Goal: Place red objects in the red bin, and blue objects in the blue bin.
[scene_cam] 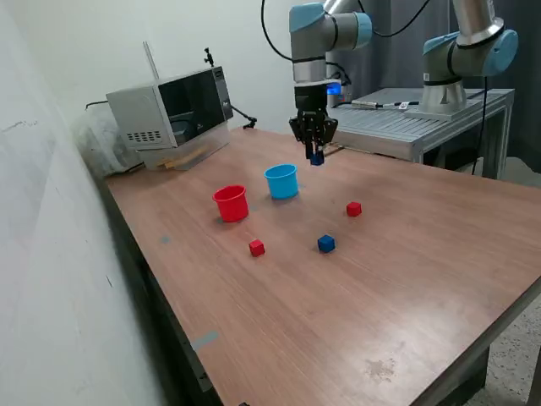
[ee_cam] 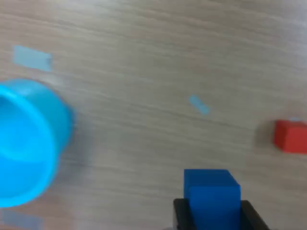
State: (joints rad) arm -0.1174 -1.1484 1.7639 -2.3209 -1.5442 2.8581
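Note:
My gripper [scene_cam: 316, 157] is shut on a dark-blue cube [ee_cam: 211, 191] and holds it in the air, above the table and a little to the exterior view's right of the light-blue cup [scene_cam: 281, 181]. The cup also shows in the wrist view [ee_cam: 26, 143], upright and empty. The red cup [scene_cam: 231, 203] stands beside the light-blue cup, on the exterior view's left. Two red cubes lie on the table, one [scene_cam: 257, 247] in front of the red cup and one [scene_cam: 353, 209] farther to the exterior view's right, also in the wrist view [ee_cam: 290, 136]. A second dark-blue cube [scene_cam: 326, 244] lies between them.
A microwave [scene_cam: 173, 110] stands at the back of the wooden table [scene_cam: 397, 288] on the exterior view's left. A second robot arm [scene_cam: 461, 51] stands on a grey metal bench [scene_cam: 406, 118] behind the table. Small bits of tape [ee_cam: 31, 57] stick to the tabletop.

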